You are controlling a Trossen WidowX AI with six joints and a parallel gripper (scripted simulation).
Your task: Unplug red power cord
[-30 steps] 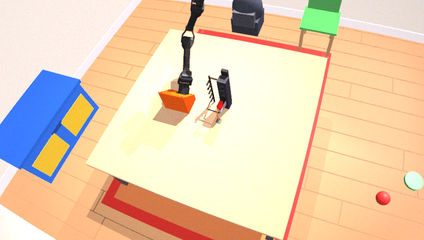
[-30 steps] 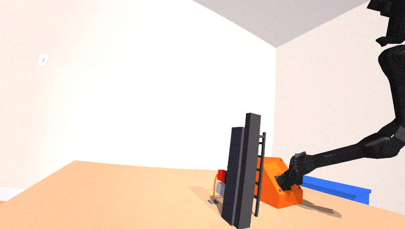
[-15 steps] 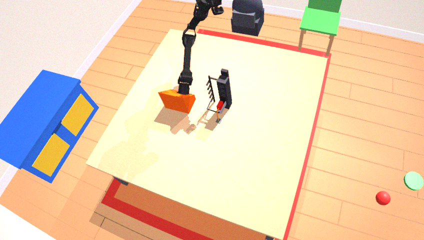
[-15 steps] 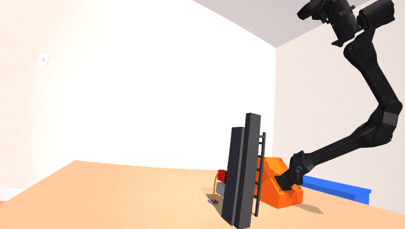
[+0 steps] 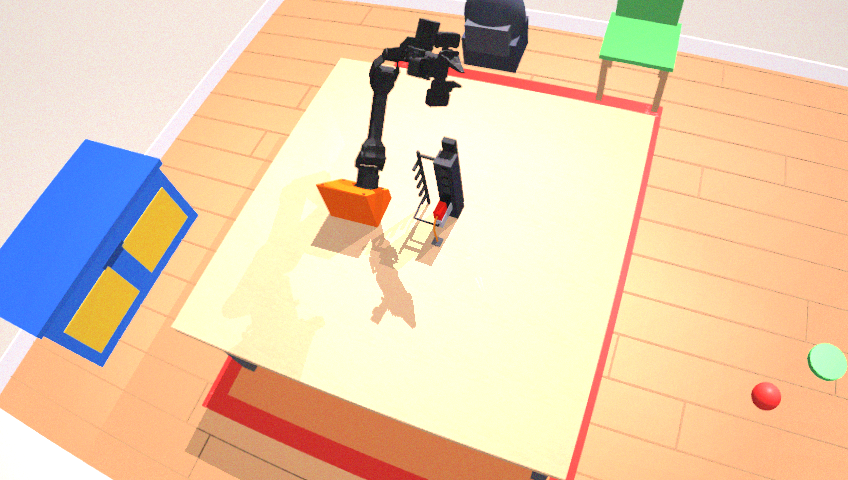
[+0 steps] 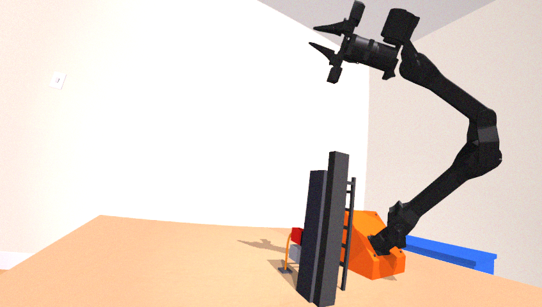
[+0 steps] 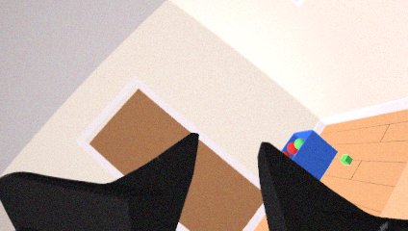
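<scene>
A red plug (image 5: pixel 440 209) (image 6: pixel 296 235) sits against the low part of the upright dark power strip (image 5: pixel 455 184) (image 6: pixel 312 228). How deep it is seated cannot be told. Its thin orange cord (image 5: pixel 436 228) (image 6: pixel 286 254) runs down to a small dark plate (image 5: pixel 437 242) (image 6: pixel 284 270) on the table. A light grey block (image 6: pixel 294 252) is just below the plug. My gripper (image 5: pixel 460 78) (image 6: pixel 311 35) (image 7: pixel 228 144) is partly open, with nothing between its fingers. It is high above the strip, well away from plug and cord. The wrist view shows neither strip nor plug.
A dark post (image 6: pixel 334 228) stands against the strip. A thin black ladder-like rack (image 5: pixel 423 181) (image 6: pixel 349 228) stands between the strip and my orange base (image 5: pixel 354 205) (image 6: pixel 387 264). All stand on the table (image 5: pixel 505 333) (image 6: pixel 152 266).
</scene>
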